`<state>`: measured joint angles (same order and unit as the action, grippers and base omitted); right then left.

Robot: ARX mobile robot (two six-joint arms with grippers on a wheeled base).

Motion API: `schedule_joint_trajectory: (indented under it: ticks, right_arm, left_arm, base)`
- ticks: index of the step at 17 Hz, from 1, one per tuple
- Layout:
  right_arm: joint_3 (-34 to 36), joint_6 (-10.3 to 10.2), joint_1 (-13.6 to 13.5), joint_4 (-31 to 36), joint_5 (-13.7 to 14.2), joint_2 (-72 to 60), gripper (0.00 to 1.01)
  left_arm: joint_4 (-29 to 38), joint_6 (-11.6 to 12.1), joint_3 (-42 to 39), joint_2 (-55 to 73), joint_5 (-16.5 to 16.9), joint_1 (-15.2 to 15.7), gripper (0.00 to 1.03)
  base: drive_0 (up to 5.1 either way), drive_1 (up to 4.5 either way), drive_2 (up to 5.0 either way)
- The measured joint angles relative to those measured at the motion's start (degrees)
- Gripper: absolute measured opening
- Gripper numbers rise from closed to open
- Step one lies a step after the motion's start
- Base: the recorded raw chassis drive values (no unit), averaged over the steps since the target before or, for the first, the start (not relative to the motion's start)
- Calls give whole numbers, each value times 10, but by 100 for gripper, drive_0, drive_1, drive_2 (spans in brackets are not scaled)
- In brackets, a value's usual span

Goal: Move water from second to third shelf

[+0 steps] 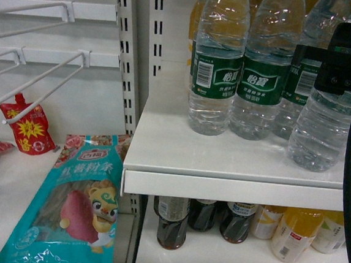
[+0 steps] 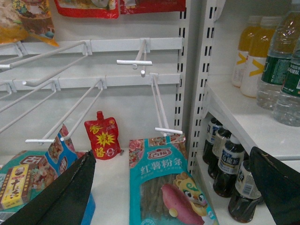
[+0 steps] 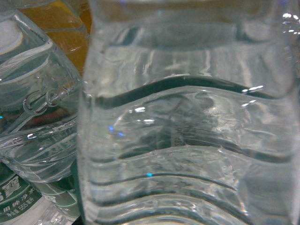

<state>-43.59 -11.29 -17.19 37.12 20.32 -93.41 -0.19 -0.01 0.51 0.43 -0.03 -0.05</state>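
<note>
Head view: the right gripper [image 1: 344, 60] is at the label of the water bottle [image 1: 323, 129], the front-right one on the white shelf [image 1: 221, 166]; the bottle base rests there, not yet lifted. Right jaw state cannot be determined. The left gripper [image 2: 173, 187] hangs open, left of that shelf. Lift and transfer remain.

Water bottles [image 1: 218, 61]: green labels w/ white "怡寶", smaller print unreadable; right wrist view shows "555" on one label. Teal sweet-potato noodle bag [image 2: 166, 187]: "红薯粉条", red logo illegible. Red pouch [image 2: 102, 137]: yellow chars, unclear. Dark bottles' labels [image 2: 229, 161] too small.
</note>
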Motion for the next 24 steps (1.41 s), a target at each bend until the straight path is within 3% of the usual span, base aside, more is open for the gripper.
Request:
schedule_joint_trajectory:
  ticks: [1, 5, 6, 9, 16, 21, 24]
  right_arm:
    - [0, 4, 0, -2, -2, 0, 46]
    - [2, 6, 0, -12, -4, 0, 94]
    - [2, 6, 0, -13, -4, 1, 100]
    - [2, 10, 0, -18, -8, 7, 98]
    - [2, 68, -26, -83, -8, 75, 98]
    - [3, 82, -26, -161, -4, 121, 98]
    - [15, 83, -12, -183, -33, 162, 98]
  left_arm:
    - [0, 0, 0, 0, 0, 0, 98]
    - [0, 0, 0, 0, 0, 0, 98]
    - [0, 0, 0, 0, 0, 0, 98]
    - [0, 0, 0, 0, 0, 0, 98]
    - [0, 0, 0, 0, 0, 0, 98]
    - [0, 0, 0, 0, 0, 0, 98]
    - [0, 0, 0, 0, 0, 0, 98]
  base:
    - [0, 0, 0]
    - [0, 0, 0]
    - [0, 0, 0]
    - [0, 0, 0]
    - [0, 0, 0]
    - [0, 0, 0]
    - [0, 0, 0]
